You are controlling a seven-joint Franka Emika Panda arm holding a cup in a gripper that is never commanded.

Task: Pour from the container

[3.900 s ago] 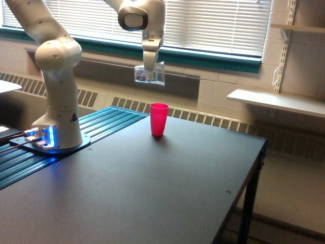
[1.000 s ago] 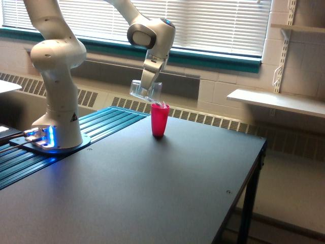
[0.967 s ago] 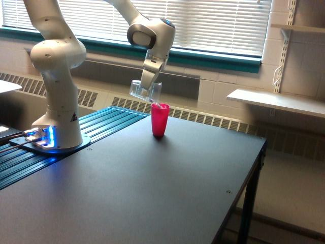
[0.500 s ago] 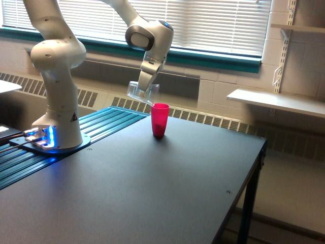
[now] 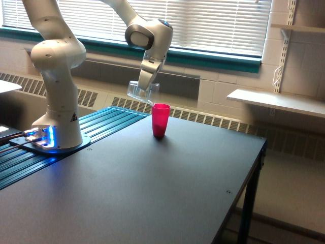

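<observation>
clear cup (image 5: 141, 91) drawn back left, tilted – red tumbler (image 5: 160, 120) at table's back edge

You've got a dark counter (image 5: 167, 188) w/ a black leg at the exterior view's right. Behind it, window blinds (image 5: 213, 23) let in daylight, above a teal sill (image 5: 218, 58). Pale block wall (image 5: 223, 96) below, radiator grille (image 5: 213, 121) along its base. White shelves (image 5: 277, 101) on brackets at the exterior view's right.

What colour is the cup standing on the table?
Pinkish red. The cup stands on the dark table, seen clearly in the exterior view.
</observation>
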